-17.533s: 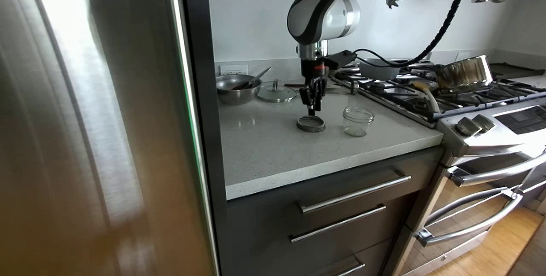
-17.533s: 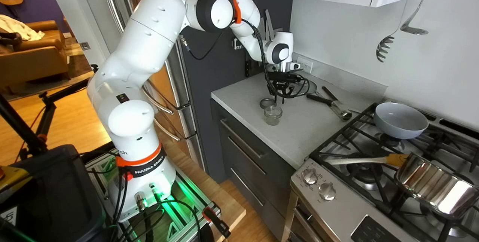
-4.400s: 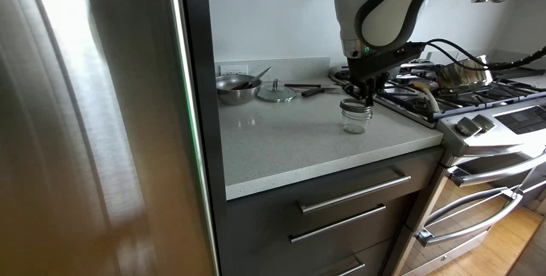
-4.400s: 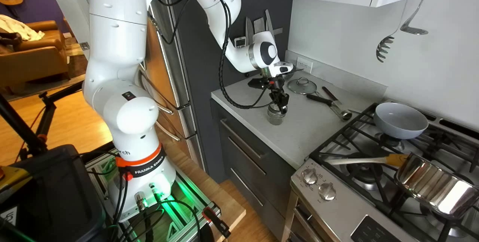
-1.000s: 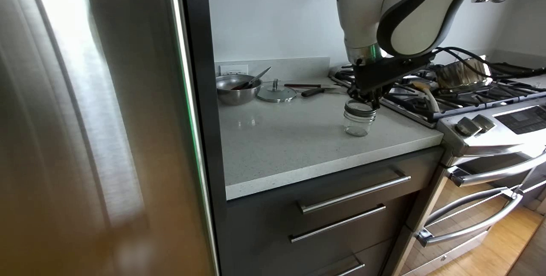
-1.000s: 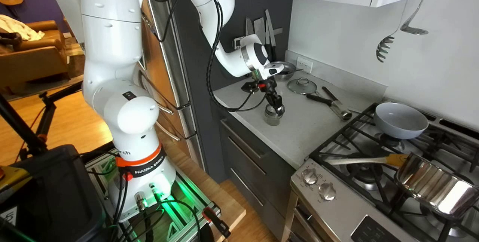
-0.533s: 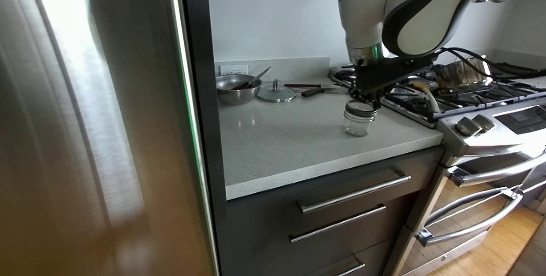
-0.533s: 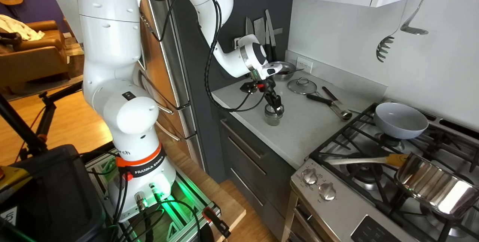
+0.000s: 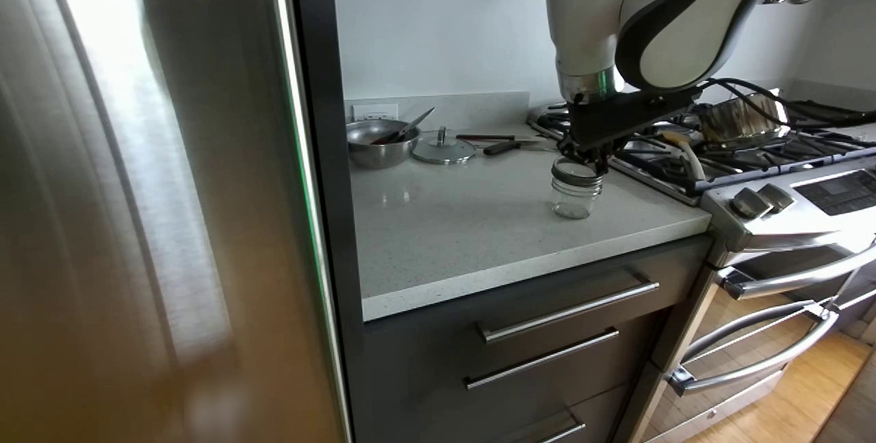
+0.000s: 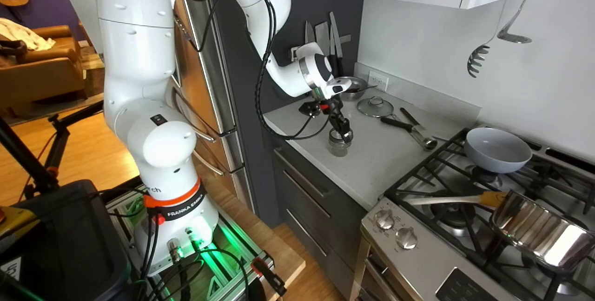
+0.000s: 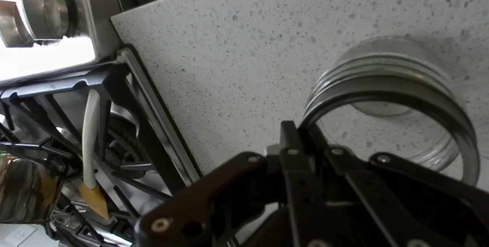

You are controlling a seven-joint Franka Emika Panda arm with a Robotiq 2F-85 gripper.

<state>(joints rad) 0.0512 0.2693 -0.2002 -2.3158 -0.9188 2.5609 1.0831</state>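
A clear glass jar [image 9: 573, 205] stands upright on the counter. A dark metal ring lid [image 9: 577, 176] with an open middle sits at the jar's mouth. In the wrist view the ring [image 11: 399, 85] lies over the jar's rim; whether it sits fully flat I cannot tell. My gripper [image 11: 304, 136] is shut on the ring's wall, one finger outside and one inside. In an exterior view the gripper [image 10: 345, 132] reaches down at a tilt to the jar [image 10: 338, 149]. The fingertips are partly hidden behind the arm in an exterior view [image 9: 597, 157].
A metal bowl [image 9: 382, 148] with a utensil, a glass pot lid [image 9: 443, 150] and dark-handled utensils [image 10: 396, 123] lie at the counter's back. The stove holds a grey bowl [image 10: 497, 150], a steel pot [image 10: 541, 233] and a spatula [image 10: 453, 200]. The counter's front edge [image 9: 534, 265] runs near the jar.
Earlier the ring lay on the counter beside the jar, under the gripper. It was then carried onto the jar, and the arm tilted more. Over the last second almost nothing has moved.
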